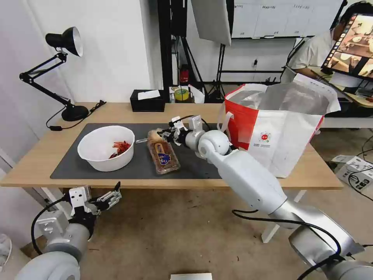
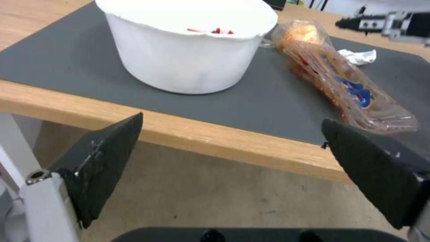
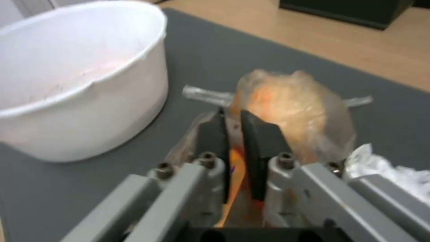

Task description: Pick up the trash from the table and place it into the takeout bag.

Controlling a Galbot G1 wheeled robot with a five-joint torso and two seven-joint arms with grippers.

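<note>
overhead, from the head view, the right gripper [image 1: 169, 134] reaches across the grey mat [image 1: 70, 163] to the far end of the bagged bun [image 1: 163, 154], which lies on the mat just right of the white bowl [image 1: 105, 147]. red crayfish shells [image 1: 121, 147] sit inside the bowl. the takeout bag [image 1: 278, 128] stands open on the right end of the counter [image 1: 35, 155], its round red logo [image 1: 265, 137] showing, though the small print under it is too fine to read. the left gripper [image 1: 110, 196] hangs below the counter's near edge. a black tissue box [image 1: 147, 101] and a desk lamp [image 1: 64, 70] stand at the back.

next, the left wrist view shows the left gripper's jaws spread wide and holding nothing, low before the counter edge. beyond them sit the bowl, the bun's wrapper with a blue label whose writing cannot be read, and a crumpled tissue [image 2: 358, 56] just beside it.

lastly, the right wrist view shows the right gripper's jaws nearly shut but still closing over the clear wrapper at the bun's end; the bun beyond is blurred, and the tissue is cut off at the edge.
</note>
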